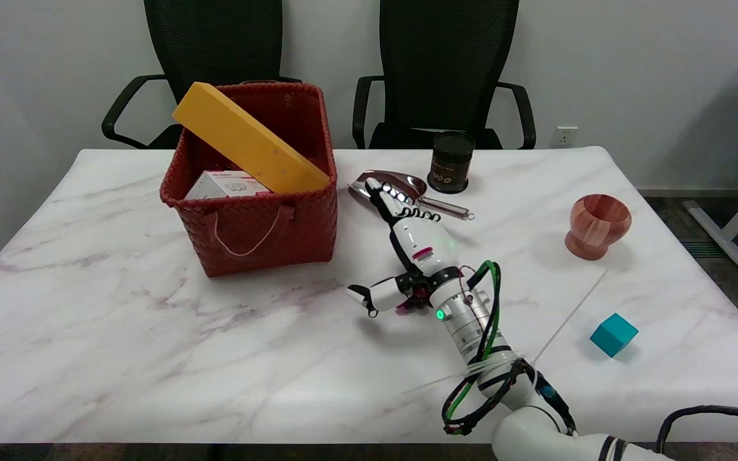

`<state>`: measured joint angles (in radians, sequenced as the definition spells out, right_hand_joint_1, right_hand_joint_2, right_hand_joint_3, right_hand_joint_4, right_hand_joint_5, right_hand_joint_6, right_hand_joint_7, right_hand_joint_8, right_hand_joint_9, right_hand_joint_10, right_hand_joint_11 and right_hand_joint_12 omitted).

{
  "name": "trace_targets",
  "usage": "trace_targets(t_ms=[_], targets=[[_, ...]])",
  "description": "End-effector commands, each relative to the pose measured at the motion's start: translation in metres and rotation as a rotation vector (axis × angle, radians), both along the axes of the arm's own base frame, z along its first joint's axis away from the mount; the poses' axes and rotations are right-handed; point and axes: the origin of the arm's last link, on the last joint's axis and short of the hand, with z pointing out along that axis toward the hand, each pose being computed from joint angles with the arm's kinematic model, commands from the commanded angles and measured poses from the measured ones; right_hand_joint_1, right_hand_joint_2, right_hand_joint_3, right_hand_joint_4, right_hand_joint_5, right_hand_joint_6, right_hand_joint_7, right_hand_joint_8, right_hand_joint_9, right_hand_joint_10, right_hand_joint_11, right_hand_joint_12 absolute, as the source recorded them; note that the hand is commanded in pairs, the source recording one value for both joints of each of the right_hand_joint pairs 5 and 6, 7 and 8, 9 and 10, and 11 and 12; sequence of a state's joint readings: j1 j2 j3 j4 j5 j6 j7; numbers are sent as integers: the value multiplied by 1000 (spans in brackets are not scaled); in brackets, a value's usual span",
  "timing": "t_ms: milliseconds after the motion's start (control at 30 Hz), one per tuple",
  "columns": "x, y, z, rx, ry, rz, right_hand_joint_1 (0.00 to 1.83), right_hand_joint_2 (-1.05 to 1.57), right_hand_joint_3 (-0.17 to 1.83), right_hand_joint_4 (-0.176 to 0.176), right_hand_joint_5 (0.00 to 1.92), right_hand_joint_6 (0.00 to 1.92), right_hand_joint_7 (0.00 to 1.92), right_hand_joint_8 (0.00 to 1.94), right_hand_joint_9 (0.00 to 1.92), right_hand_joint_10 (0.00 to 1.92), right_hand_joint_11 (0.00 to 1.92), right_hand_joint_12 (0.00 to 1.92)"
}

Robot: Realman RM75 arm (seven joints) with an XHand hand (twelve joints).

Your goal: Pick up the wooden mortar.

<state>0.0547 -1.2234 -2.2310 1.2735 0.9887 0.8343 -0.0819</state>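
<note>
the right hand (407,246) hovers empty with fingers spread, well apart from the wooden mortar (597,226) standing upright on the surface (119,333).

Right hand (407,246) open — well apart from wooden mortar (597,226).

The wooden mortar (598,226) stands upright on the marble table's right side, well toward the far edge; it is a small goblet-shaped cup of reddish-brown wood with paler segments showing in its wall; its round mouth opens upward and looks hollow; it narrows to a waist above a flared foot; nothing touches it.
</note>
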Motion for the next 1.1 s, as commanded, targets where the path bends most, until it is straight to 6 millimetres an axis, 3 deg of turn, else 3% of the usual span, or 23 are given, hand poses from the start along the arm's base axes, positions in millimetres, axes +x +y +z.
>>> trace_targets(t_ms=[33,467,1100], targets=[[-7,-3,-7,39,-7,-35,1065,271,764,0,56,56,259,259,281,281,311,311],[-2,-5,2,12,-47,-17,1070,315,667,0,54,54,273,273,290,290,315,315],[38,-1,34,-225,-493,175,1053,505,646,0,73,73,377,377,359,359,357,357]])
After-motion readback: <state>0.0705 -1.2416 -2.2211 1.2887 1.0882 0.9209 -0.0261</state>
